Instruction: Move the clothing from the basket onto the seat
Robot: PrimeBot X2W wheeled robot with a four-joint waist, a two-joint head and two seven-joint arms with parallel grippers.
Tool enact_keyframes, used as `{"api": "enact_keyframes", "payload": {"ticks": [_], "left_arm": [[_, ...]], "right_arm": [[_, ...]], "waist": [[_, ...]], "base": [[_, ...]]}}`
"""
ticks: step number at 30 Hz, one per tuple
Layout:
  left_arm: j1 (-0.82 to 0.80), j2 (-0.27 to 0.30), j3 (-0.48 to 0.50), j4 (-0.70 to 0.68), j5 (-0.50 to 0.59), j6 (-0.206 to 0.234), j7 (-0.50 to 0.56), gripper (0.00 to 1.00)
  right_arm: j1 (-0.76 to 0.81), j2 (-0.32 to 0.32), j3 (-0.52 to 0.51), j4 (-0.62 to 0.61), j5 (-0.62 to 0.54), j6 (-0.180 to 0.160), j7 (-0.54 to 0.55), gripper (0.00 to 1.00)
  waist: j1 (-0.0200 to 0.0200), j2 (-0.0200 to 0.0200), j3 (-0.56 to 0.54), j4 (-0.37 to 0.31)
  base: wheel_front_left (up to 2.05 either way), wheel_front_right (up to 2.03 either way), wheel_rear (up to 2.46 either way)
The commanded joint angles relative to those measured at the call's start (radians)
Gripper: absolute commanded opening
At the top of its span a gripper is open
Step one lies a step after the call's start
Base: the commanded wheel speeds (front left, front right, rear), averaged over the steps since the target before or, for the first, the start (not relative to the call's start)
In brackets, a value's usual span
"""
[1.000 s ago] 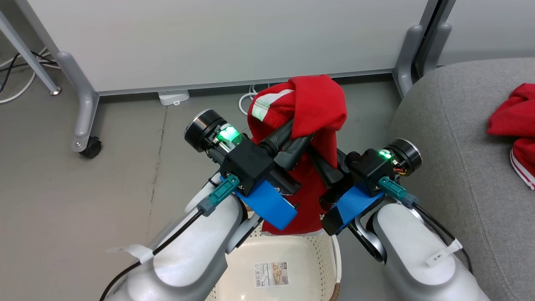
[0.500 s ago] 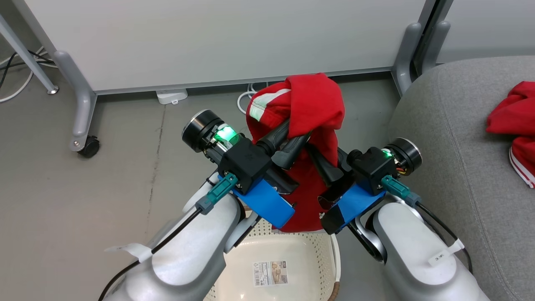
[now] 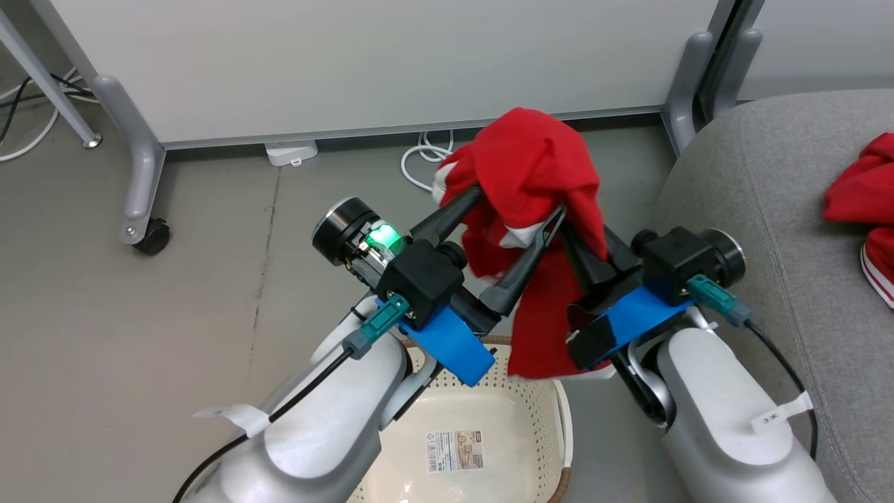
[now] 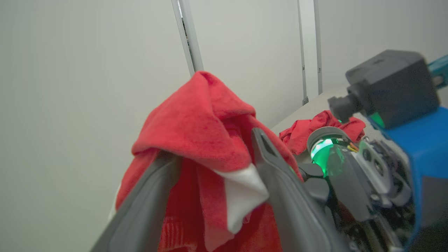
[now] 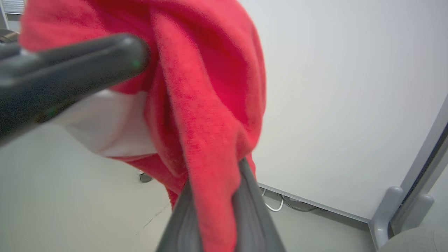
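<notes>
The red garment hangs above the basket, pinched in the right claw; left claw gapes wide, cloth merely draped over it; other garment lies on the seat; mid-carry, I judge; next: swing right, release over seat

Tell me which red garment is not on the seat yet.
The hanging garment, pinched in the right gripper above the basket; the other garment already lies on the seat.
</notes>
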Motion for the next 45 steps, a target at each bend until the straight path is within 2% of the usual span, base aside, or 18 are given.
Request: {"api": "enact_keyframes", "payload": {"ticks": [1,10,20,29,40,45], "left_arm": [[0.006,-0.004,-0.005,0.001,0.005,0.001,-0.003,1.00],[0.035,0.001,-0.030,0.003,0.011,0.002,-0.003,1.00],[0.060,0.053,-0.039,0.006,0.021,0.007,-0.003,1.00],[0.043,0.071,-0.050,-0.006,0.030,0.012,-0.003,1.00],[0.043,0.080,-0.066,-0.012,0.035,0.014,-0.003,1.00],[0.035,0.083,-0.053,-0.021,0.034,0.023,-0.003,1.00]], "right_arm": [[0.018,-0.003,-0.024,0.001,0.002,0.000,0.000,0.00],[0.066,-0.018,-0.147,-0.034,-0.011,0.000,-0.001,0.00],[0.104,-0.018,-0.260,-0.122,-0.018,0.000,0.000,0.00],[0.174,-0.009,-0.370,-0.206,-0.021,0.000,0.000,0.00],[0.253,0.006,-0.441,-0.264,-0.019,0.000,-0.001,0.00],[0.232,0.014,-0.450,-0.310,-0.014,0.000,-0.001,0.00]], "waist": [[0.0000,-0.0001,0.005,0.001],[0.0000,-0.0001,0.028,-0.041],[0.0000,-0.0001,0.080,-0.207],[0.0000,-0.0001,0.119,-0.312],[0.0000,-0.0001,0.132,-0.366],[0.0000,-0.0001,0.135,-0.369]], "base": [[0.00,0.00,0.00],[0.00,0.00,0.00],[0.00,0.00,0.00],[0.00,0.00,0.00],[0.00,0.00,0.00],[0.00,0.00,0.00]]}}
